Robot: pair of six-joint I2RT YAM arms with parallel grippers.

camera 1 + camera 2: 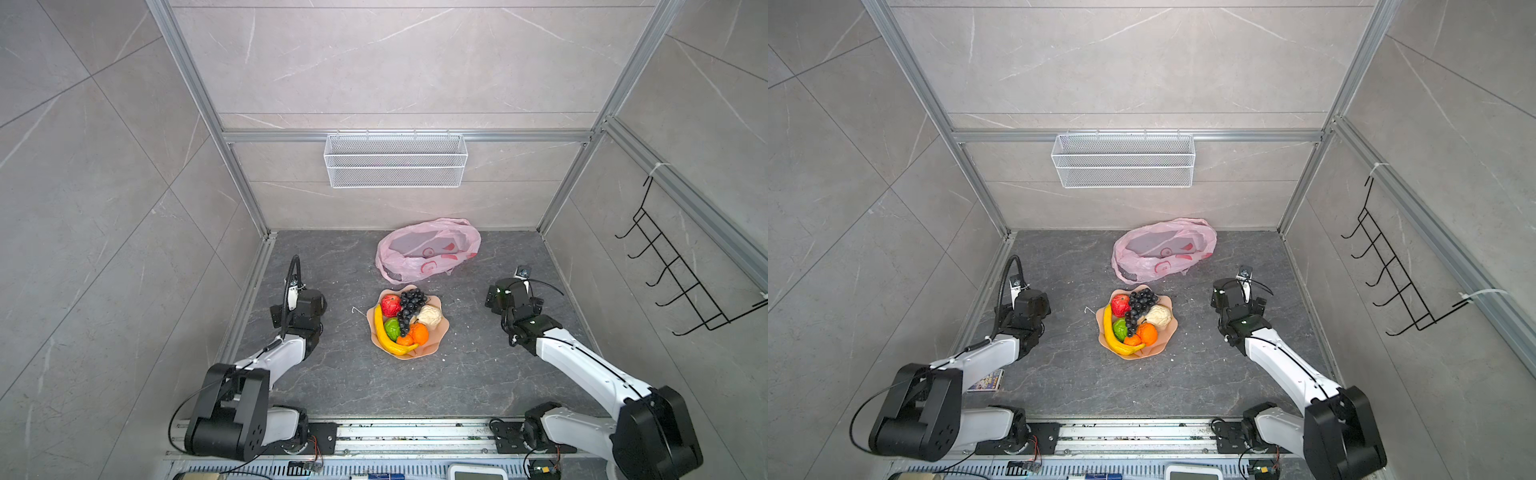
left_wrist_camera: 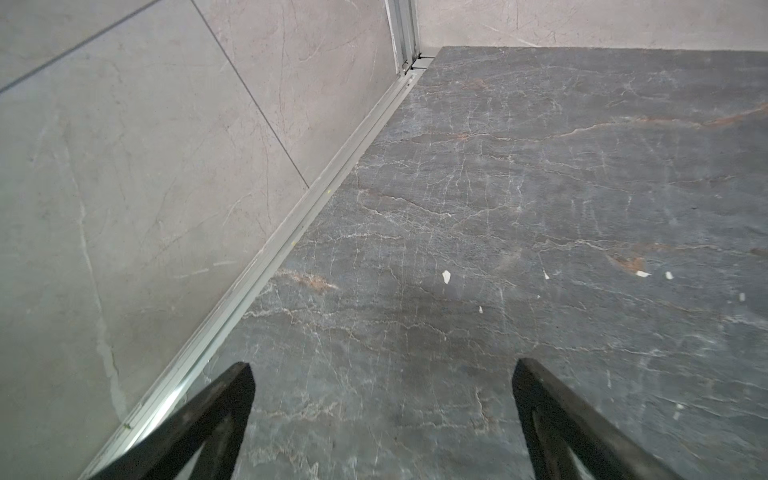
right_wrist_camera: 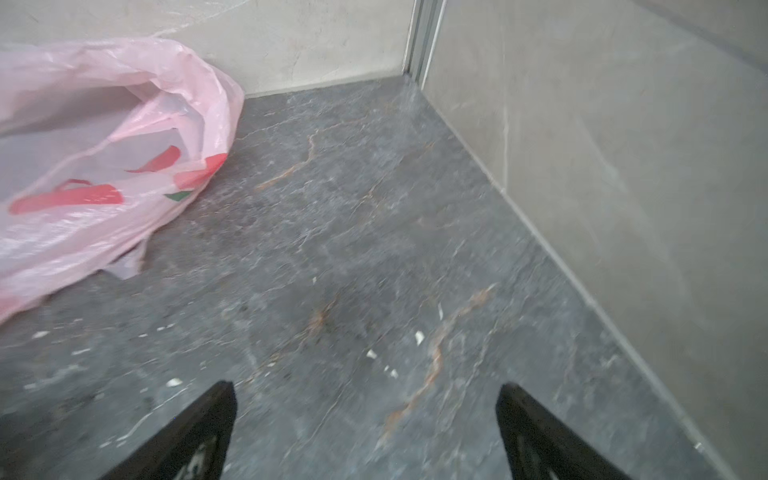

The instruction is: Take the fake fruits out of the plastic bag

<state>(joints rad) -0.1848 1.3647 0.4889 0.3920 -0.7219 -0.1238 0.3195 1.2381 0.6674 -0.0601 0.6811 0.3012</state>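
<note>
Left wrist view shows the left gripper (image 2: pixel 382 365) with its fingers spread wide over the dark table (image 2: pixel 498 187), gripping nothing. The right wrist view shows the right gripper (image 3: pixel 365 386) equally wide and empty, near the plastic bag (image 3: pixel 104 166). In both top views the fake fruits (image 1: pixel 405 322) lie heaped on the peach plate (image 1: pixel 441 330), just in front of the slumped plastic bag.

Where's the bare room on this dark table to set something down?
Bare tabletop lies between the peach scalloped plate and the metal front rail, and in both back corners beside the translucent pink plastic bag. Crowded: the plate, heaped with glossy fake fruits, and the gap to the bag.
</note>
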